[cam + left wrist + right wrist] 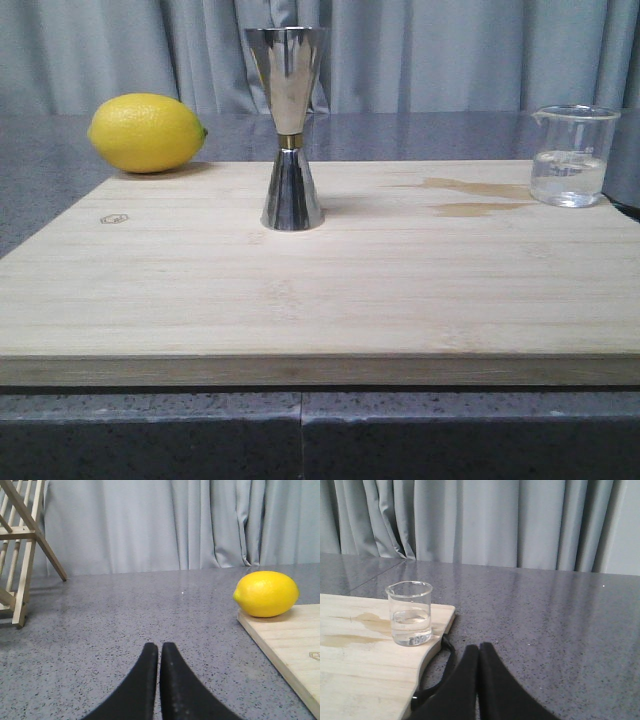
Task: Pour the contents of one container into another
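A small clear glass beaker (574,155) with clear liquid in its lower part stands at the far right of the wooden board (300,290); the right wrist view shows the beaker (410,613) near the board's corner. A tall shiny steel jigger (290,128) with a gold band at its waist stands upright near the board's far middle. My right gripper (479,647) is shut and empty over the grey counter, beside the board and short of the beaker. My left gripper (159,646) is shut and empty over the counter to the left of the board. Neither gripper shows in the front view.
A yellow lemon (147,132) lies at the board's far left corner, also visible as the lemon (266,593) from the left wrist. Wet stains (478,197) mark the board near the beaker. A black handle loop (437,675) hangs at the board's right end. A wooden rack (20,545) stands far left. Grey curtains hang behind.
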